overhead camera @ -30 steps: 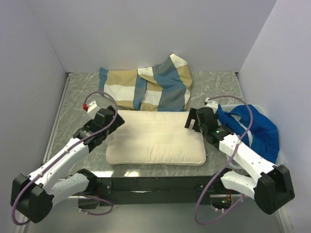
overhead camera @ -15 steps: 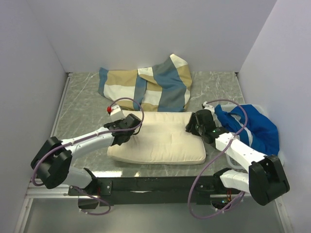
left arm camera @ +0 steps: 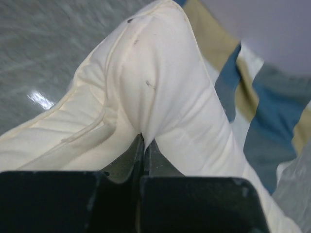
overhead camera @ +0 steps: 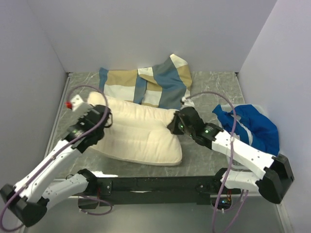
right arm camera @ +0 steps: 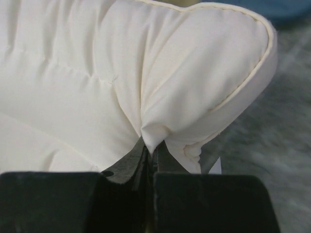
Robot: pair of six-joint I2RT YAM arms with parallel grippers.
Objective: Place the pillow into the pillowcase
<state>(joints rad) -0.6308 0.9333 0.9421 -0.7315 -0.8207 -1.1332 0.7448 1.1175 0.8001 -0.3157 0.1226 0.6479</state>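
Top external view, biggest thing first: one grey marbled table (overhead camera: 214, 87) fills the floor of the cell. One pillowcase (overhead camera: 146, 87), in tan, slate-blue and white blocks, lies rumpled at 12 o'clock. It looks limp and will collapse wherever it is let go. I cannot tell which edge is its open mouth.

One cream pillow (overhead camera: 141, 138) sits at the centre, stretching toward 8 o'clock. Its far long edge is raised and humped, and its near edge rests on the table. At 12 o'clock it touches the pillowcase or lies just beside it, but no part of it is inside. I judge it light and soft. It bends along its quilted channels and sags between the holds, so it needs support at both short ends. Corner seams and the piped edge give firmer purchase than the puffy middle, where a pinch may catch only the smooth cover and slip.

One bright blue cloth (overhead camera: 252, 128) is bunched at 3 o'clock, apart from the pillow.

Two grippers are in play. The left gripper (overhead camera: 103, 118), at 9 o'clock, is pinched tight on a fold of the pillow's left end. The right gripper (overhead camera: 175, 124), just right of centre, is clamped on a gathered tuck by the right corner.
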